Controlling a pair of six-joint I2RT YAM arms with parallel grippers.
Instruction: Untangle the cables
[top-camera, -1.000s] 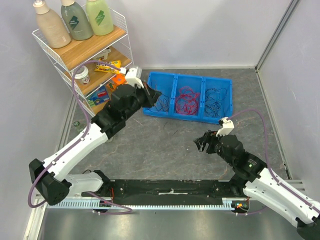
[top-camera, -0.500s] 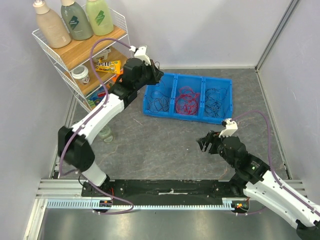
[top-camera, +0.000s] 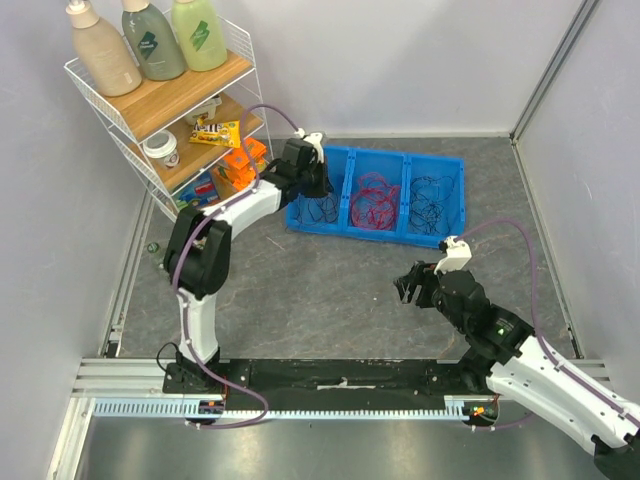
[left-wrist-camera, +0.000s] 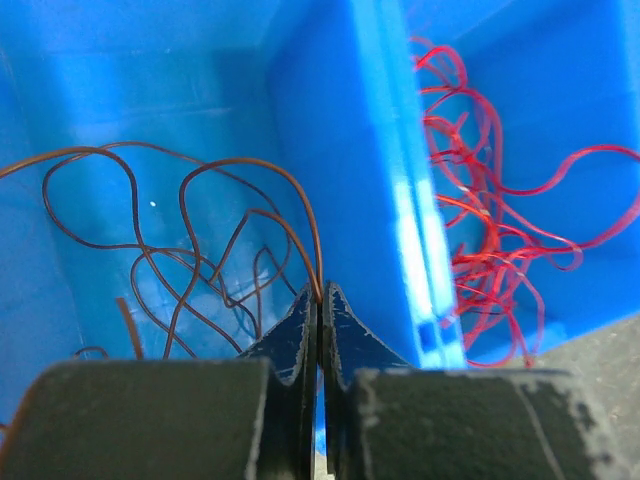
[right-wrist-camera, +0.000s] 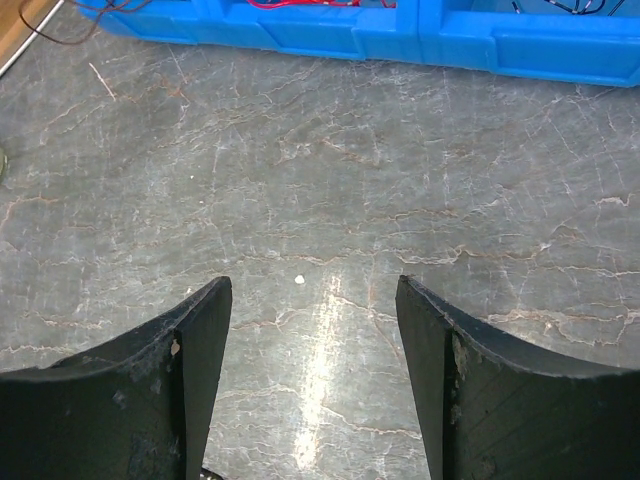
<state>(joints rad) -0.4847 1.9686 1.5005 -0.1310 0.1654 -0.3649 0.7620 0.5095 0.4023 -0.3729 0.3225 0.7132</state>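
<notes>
There's one blue bin (top-camera: 380, 153) at the far side of the table (top-camera: 300, 290), split into three compartments with one clump of cables in each. The dark cables (top-camera: 322, 208) are in the left one, the red cables (top-camera: 373, 203) in the middle and the black cables (top-camera: 430, 203) on the right.

To the far left stands a wire shelf rack (top-camera: 160, 95) with three bottles (top-camera: 152, 40) on top, their labels too small to read.

The left gripper (top-camera: 322, 188) hangs over the left compartment. Only its wrist view shows it clenched on a brownish strand of the dark cables, which meets the seam of its tips.

The right gripper (top-camera: 408, 288) hovers near the middle of the table, released, jaws wide apart and holding nothing. Its own camera shows mostly the marbled grey surface, with the bin's near wall and parts of the cables.
</notes>
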